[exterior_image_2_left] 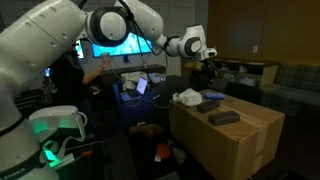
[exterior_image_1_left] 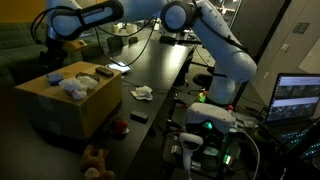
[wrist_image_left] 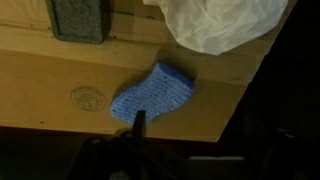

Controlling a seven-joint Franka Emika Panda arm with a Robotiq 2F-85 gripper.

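A cardboard box (exterior_image_1_left: pixel 70 105) (exterior_image_2_left: pixel 240 140) (wrist_image_left: pixel 60 70) has several things on its top. In the wrist view a blue sponge (wrist_image_left: pixel 150 95) lies near the box's edge, with a white crumpled cloth (wrist_image_left: pixel 215 22) beyond it and a dark grey block (wrist_image_left: pixel 78 18) at the upper left. Both exterior views show the cloth (exterior_image_1_left: pixel 72 85) (exterior_image_2_left: pixel 187 97) and the dark block (exterior_image_1_left: pixel 104 72) (exterior_image_2_left: pixel 223 117). My gripper (exterior_image_1_left: pixel 52 50) (exterior_image_2_left: pixel 206 64) (wrist_image_left: pixel 198 140) hovers above the box, just off the sponge's side, open with nothing between its fingers. One finger (wrist_image_left: pixel 138 122) shows dark below the sponge.
A long dark table (exterior_image_1_left: pixel 160 70) beside the box carries a crumpled white paper (exterior_image_1_left: pixel 143 92), a small dark device (exterior_image_1_left: pixel 138 117) and cables. A plush toy (exterior_image_1_left: pixel 95 158) lies on the table. Lit monitors (exterior_image_1_left: pixel 298 97) (exterior_image_2_left: pixel 110 48) stand near the robot base. A couch (exterior_image_2_left: pixel 290 78) is behind the box.
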